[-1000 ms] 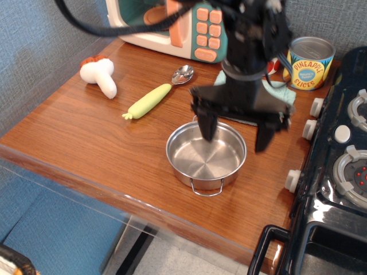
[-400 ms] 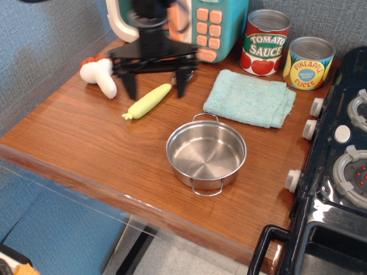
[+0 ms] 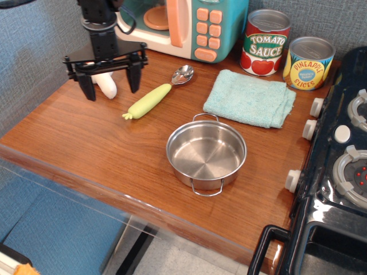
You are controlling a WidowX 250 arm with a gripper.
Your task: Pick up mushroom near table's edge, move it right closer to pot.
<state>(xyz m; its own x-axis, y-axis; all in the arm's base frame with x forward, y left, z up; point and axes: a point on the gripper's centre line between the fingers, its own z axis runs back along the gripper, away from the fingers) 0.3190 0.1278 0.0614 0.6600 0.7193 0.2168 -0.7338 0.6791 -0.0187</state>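
I had swung the gripper (image 3: 111, 83) left from over the pot (image 3: 206, 154); it hung wide open, empty, straddling the mushroom (image 3: 106, 85) near the table's (image 3: 86, 143) left edge, ready to descend.

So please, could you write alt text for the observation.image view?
An open black pincer hangs over the white mushroom at the left end of a wooden table. To the right lie a yellow-green spoon, an empty steel pot and a folded cloth.
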